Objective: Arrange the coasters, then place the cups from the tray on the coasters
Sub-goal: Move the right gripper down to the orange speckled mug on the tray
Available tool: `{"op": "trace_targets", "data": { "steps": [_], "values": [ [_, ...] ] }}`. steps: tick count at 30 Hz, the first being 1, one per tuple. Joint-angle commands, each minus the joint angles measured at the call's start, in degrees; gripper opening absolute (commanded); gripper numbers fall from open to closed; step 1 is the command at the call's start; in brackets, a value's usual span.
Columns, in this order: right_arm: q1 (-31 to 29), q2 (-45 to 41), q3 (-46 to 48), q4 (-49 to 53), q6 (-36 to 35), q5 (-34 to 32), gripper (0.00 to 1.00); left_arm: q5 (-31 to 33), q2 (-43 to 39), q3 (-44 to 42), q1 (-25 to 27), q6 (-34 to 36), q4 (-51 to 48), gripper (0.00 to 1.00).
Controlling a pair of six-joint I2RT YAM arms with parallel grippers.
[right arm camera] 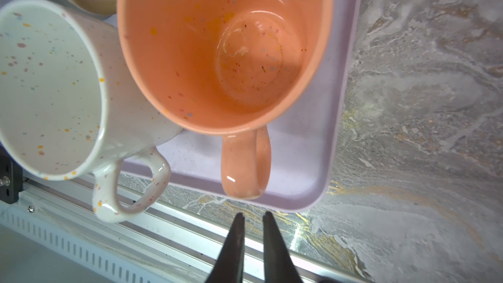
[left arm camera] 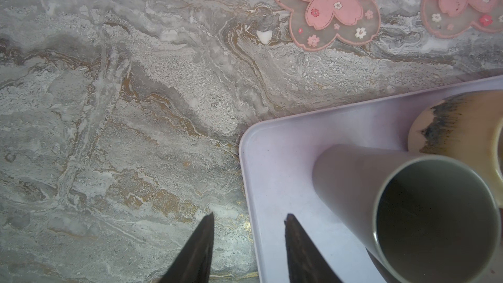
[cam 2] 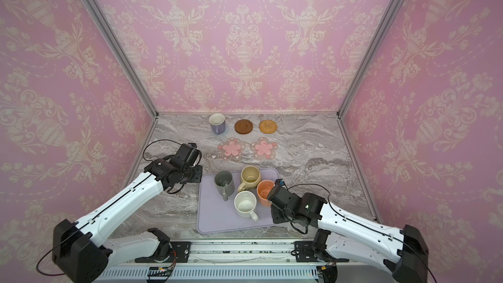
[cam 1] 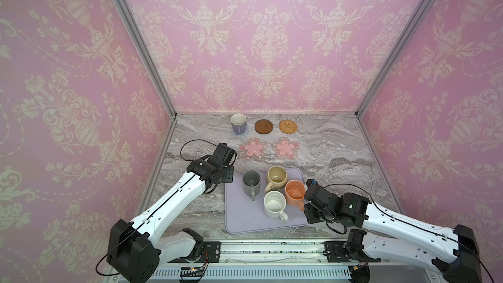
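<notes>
While four cups stand on the tray [cam 1: 239, 221], the lavender cup [cam 1: 238, 123] sits on the blue coaster at the back. Right gripper [right arm camera: 253, 215]: fingers nearly together, empty, just short of the orange cup's [right arm camera: 223, 50] handle. Left gripper [left arm camera: 249, 216]: parted, empty, over the tray's corner.

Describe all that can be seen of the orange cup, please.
The orange cup is a glossy peach-orange mug, ceramic by its look, with small coloured speckles inside. It stands upright and empty on the tray, near the tray's right edge in both top views. Its loop handle points toward the front corner of the tray, on the right arm's side. The white cup stands close against its side; real contact cannot be told. The right gripper hangs just off the handle, nearly shut on nothing.
</notes>
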State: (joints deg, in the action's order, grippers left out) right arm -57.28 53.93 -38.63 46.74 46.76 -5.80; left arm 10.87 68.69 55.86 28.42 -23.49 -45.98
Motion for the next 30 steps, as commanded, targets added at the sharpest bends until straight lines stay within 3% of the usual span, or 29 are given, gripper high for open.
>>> {"op": "trace_targets", "data": {
  "steps": [1, 12, 19, 30],
  "values": [
    [-0.8, 0.5, -2.6, -1.6, -0.8, -0.1, 0.13, -0.1, -0.5, -0.7, 0.4, -1.5, 1.0, 0.46],
    [-0.8, 6.0, -3.4, -6.8, -4.8, 0.8, 0.12, -0.7, 1.2, -0.8, 0.6, -2.5, 2.3, 0.45],
    [-0.5, 8.8, -4.1, -4.7, -4.6, -3.7, 0.12, -0.2, 1.8, -0.9, 0.6, -2.8, 2.5, 0.45],
    [4.8, 4.3, -0.2, -3.1, -1.4, -5.3, 0.16, -0.8, 4.7, -0.8, 1.4, -3.4, 4.6, 0.46]
  ]
}}
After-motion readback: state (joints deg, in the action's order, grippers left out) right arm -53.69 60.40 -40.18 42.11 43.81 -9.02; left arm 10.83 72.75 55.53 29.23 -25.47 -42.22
